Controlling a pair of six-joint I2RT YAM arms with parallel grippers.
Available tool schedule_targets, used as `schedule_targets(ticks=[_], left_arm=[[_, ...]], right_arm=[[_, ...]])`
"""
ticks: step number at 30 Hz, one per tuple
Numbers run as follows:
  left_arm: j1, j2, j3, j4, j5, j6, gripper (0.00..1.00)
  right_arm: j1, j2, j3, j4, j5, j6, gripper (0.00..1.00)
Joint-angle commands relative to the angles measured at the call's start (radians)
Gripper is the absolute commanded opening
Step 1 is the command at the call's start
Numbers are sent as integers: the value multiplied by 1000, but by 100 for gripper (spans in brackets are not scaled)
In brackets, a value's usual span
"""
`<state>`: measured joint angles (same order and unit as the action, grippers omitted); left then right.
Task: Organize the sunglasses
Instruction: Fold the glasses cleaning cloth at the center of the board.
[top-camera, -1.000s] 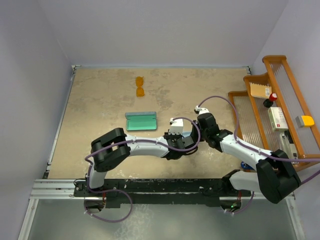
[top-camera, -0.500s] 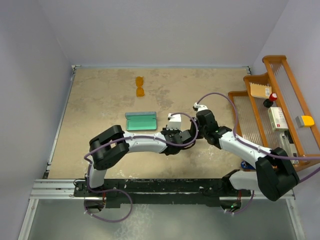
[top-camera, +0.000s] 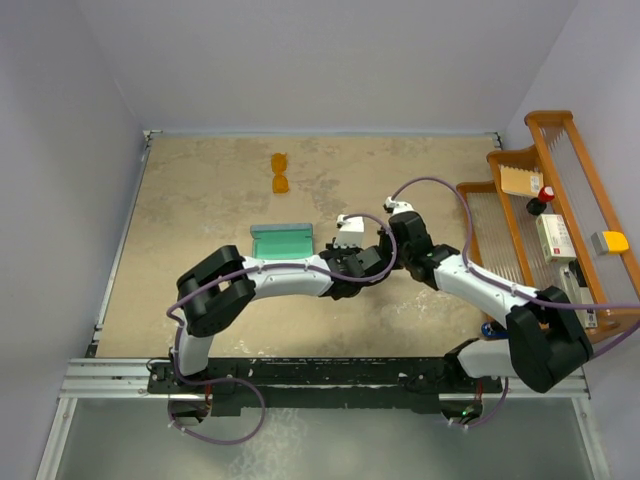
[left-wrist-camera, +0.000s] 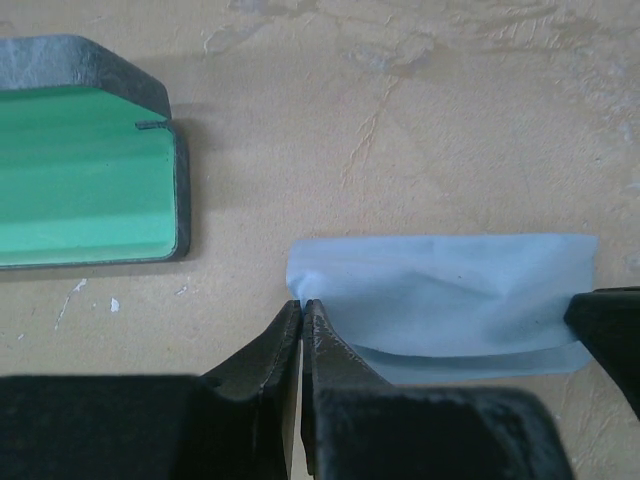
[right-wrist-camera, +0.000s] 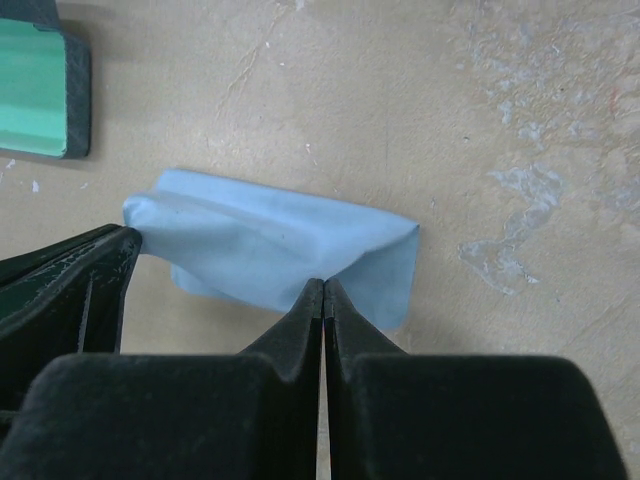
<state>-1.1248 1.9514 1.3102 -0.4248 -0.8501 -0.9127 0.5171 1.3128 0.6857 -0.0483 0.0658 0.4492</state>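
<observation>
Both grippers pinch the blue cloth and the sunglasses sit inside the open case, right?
No: the sunglasses lie on the table beyond the open case, as the top view shows. The left gripper and right gripper do pinch the blue cloth.

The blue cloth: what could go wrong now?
The blue cloth is pinched only at its edges by the left tool and the right tool, so it might slip out. The two arms are close together and could bump. The cloth may also drag against the open case nearby.
</observation>
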Motion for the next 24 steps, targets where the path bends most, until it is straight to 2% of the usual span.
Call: schedule_targets(ticks=[1, 14, 24], left_arm=[[14, -34, 60, 26, -35, 50, 0], [26, -14, 74, 34, -22, 65, 0], [23, -16, 17, 69, 27, 34, 0]], right_arm=[[-5, 13, 58, 15, 35, -3, 0], [-65, 60, 78, 41, 12, -11, 0], [-67, 35, 3, 48, -17, -1, 0]])
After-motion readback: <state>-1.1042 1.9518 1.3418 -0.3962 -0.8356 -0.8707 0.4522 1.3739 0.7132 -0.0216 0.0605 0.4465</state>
